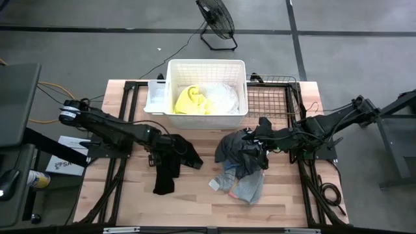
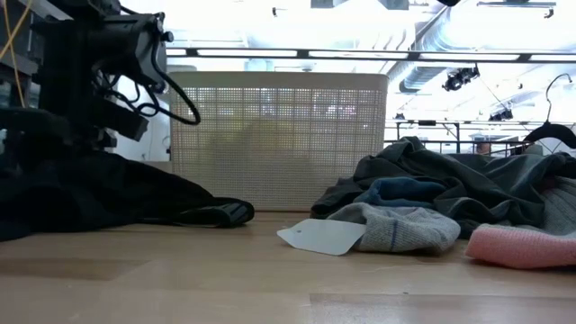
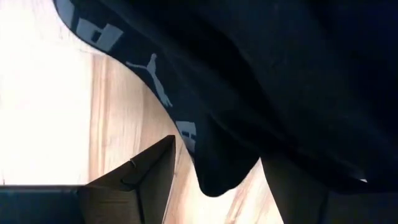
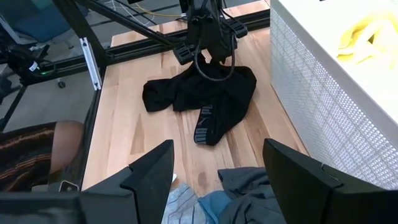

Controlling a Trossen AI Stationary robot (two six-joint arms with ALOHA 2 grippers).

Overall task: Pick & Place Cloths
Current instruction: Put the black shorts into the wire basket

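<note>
The left gripper (image 1: 170, 151) sits low on the black garment (image 1: 170, 166), fingers spread around its fabric. The right gripper (image 1: 261, 142) hangs parted above the dark grey pile (image 1: 239, 153).

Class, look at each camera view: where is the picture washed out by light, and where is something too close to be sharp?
Low view: the ceiling lights blow out the top, and the white slatted plastic basket is backlit. Left wrist view: the bare wooden table glares white, and the black fabric garment fills the frame, soft and close. High view: evenly lit, nothing blown out.
</note>
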